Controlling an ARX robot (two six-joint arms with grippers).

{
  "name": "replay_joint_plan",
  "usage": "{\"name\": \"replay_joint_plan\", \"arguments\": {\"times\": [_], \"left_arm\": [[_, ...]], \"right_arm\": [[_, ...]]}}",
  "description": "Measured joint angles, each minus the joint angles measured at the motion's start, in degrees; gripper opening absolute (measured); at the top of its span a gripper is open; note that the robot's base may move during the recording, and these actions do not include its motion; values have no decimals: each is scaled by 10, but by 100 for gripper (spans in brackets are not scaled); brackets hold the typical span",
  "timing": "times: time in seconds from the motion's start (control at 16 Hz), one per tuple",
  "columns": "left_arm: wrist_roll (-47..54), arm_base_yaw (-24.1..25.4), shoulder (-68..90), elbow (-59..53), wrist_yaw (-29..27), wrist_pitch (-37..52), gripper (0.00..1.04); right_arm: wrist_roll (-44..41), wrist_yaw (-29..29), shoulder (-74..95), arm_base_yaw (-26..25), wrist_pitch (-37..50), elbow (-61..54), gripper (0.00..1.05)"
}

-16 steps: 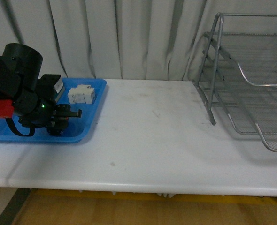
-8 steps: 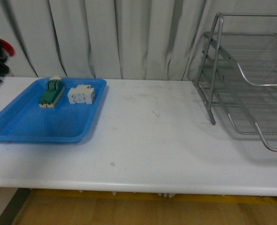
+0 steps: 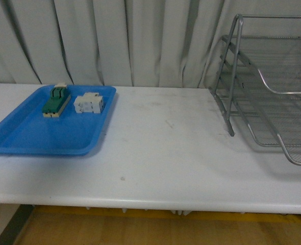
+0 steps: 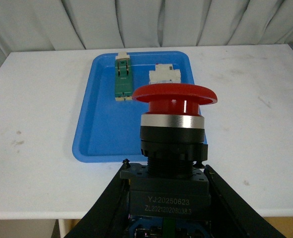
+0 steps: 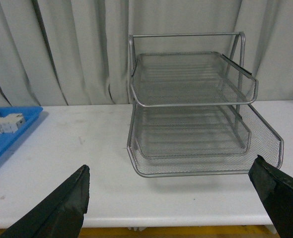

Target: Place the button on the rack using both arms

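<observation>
In the left wrist view my left gripper (image 4: 166, 198) is shut on the button (image 4: 172, 129). Its red mushroom cap points away from the wrist, and its black body sits between the two black fingers. It is held above the table, near the blue tray (image 4: 97, 134). The silver wire rack (image 3: 273, 92) stands at the table's right end. In the right wrist view the rack (image 5: 196, 114) faces my right gripper (image 5: 179, 198), which is open wide and empty, well back from the shelves. Neither arm shows in the front view.
The blue tray (image 3: 33, 135) lies at the table's left end. It holds a green-and-cream switch block (image 3: 55, 101) and a white breaker block (image 3: 89, 103). White table (image 3: 166, 153) runs between tray and rack. Grey curtains hang behind.
My left arm has risen from the blue tray and left the front view at the upper left, taking the button with it. The two blocks in the tray have not moved.
</observation>
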Motion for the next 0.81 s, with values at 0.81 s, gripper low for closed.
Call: {"name": "replay_joint_plan", "arguments": {"times": [0.81], "left_arm": [[0, -5, 15, -15, 2, 16, 36]], "right_arm": [[0, 0, 0, 0, 0, 0, 98]]}}
